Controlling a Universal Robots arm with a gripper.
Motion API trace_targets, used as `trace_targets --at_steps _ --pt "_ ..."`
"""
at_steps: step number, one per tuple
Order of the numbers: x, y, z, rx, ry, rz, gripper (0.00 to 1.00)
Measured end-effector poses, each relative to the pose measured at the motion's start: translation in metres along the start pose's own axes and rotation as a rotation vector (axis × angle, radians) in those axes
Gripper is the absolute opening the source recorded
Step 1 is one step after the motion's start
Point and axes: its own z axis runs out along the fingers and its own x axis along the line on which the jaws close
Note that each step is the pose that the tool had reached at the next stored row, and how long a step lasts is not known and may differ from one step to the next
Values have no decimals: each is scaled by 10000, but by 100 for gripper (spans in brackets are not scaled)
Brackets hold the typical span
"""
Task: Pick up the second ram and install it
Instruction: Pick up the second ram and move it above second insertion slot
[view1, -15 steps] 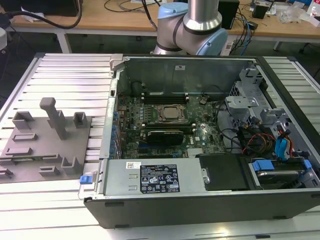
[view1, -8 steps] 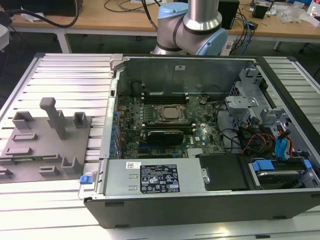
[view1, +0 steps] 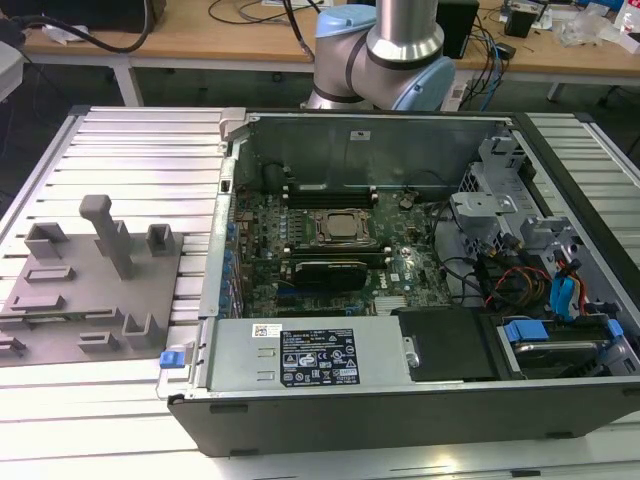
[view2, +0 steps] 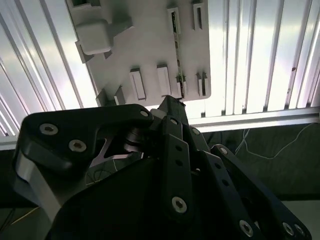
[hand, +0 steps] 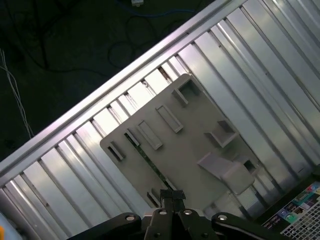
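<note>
The second ram stands on its long edge in the grey fixture plate. In both wrist views it shows as a thin green line running between small slot blocks near one edge of the plate, apart from the tall peg. The plate lies flat on the ribbed aluminium counter, just beside the open computer case, on the exterior view's left. The pincer hangs above the plate. Its dark linkage bars converge to a tip where the two fingers meet with no visible gap, and nothing is clamped between them. In both wrist views that tip sits in line with one end of the stick, though the stick rests in its slots and is not gripped. Inside the case the motherboard lies face up, with the square silver CPU socket near its middle and long dark slots on either side of it. The arm rises behind the case at the far side of the counter and leaves the top of the exterior view.
</note>
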Motion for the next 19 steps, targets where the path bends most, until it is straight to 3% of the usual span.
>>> trace_targets --at_steps 13,19 --pt "0 0 0 10 64 -832 11" --pt "0 0 0 17 128 -1682 11"
